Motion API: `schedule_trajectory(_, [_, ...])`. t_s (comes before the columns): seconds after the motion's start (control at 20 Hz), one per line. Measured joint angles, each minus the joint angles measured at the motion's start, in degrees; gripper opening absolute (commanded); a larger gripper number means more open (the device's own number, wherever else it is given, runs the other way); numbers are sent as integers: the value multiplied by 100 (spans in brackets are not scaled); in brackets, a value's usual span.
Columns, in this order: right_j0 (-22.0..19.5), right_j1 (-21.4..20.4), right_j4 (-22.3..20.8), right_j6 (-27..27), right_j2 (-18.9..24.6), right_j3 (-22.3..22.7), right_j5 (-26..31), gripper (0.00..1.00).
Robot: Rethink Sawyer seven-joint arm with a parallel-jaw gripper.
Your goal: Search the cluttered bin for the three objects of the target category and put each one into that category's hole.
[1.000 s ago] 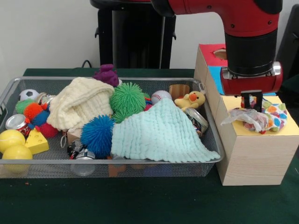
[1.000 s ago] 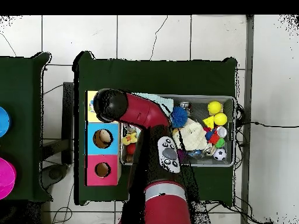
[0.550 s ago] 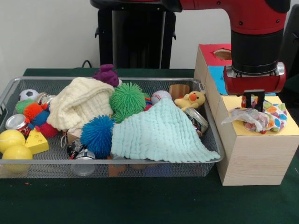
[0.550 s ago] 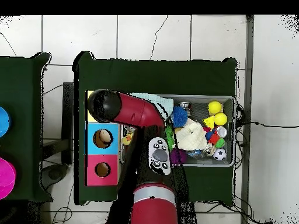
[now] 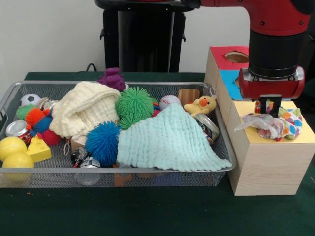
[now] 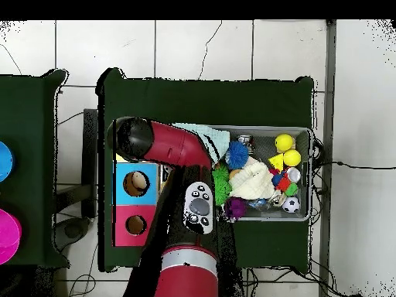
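Note:
A polka-dot cloth with a bit of clear plastic [image 5: 273,123] lies bunched on the yellow top of the wooden box [image 5: 268,164], to the right of the bin. My gripper [image 5: 270,109] hangs straight down at the cloth's upper edge; the cloth hides its tips. In the overhead view the arm's end [image 6: 133,138] covers the yellow section, hiding both gripper and cloth. The wire bin [image 5: 123,170] holds a mint cloth [image 5: 170,140], a cream knitted cloth [image 5: 83,110], green [image 5: 134,104] and blue [image 5: 102,142] spiky balls and a yellow duck [image 5: 201,105].
The box's blue section [image 6: 136,183] and red section [image 6: 136,225] each have a round hole. Yellow balls [image 5: 14,153], a cheese wedge [image 5: 38,150], cans [image 5: 18,129], a soccer ball [image 5: 29,100], a baseball [image 5: 169,101] and a purple toy [image 5: 112,78] crowd the bin.
The arm's end has shifted slightly right in the front view, staying above the box's yellow section. The polka-dot cloth has not moved.

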Motion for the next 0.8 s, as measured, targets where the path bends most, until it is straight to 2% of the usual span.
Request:
schedule_trajectory(0.2, [16,48,195,1,-68,-28,97,0])
schedule_trajectory(0.4, [259,134,355,140,-378,-105,97,0])
schedule_trajectory(0.7, [832,383,516,855,-1095,-354,92,0])
schedule_trajectory(0.8, [1034,472,556,1259,-1333,-409,58,0])
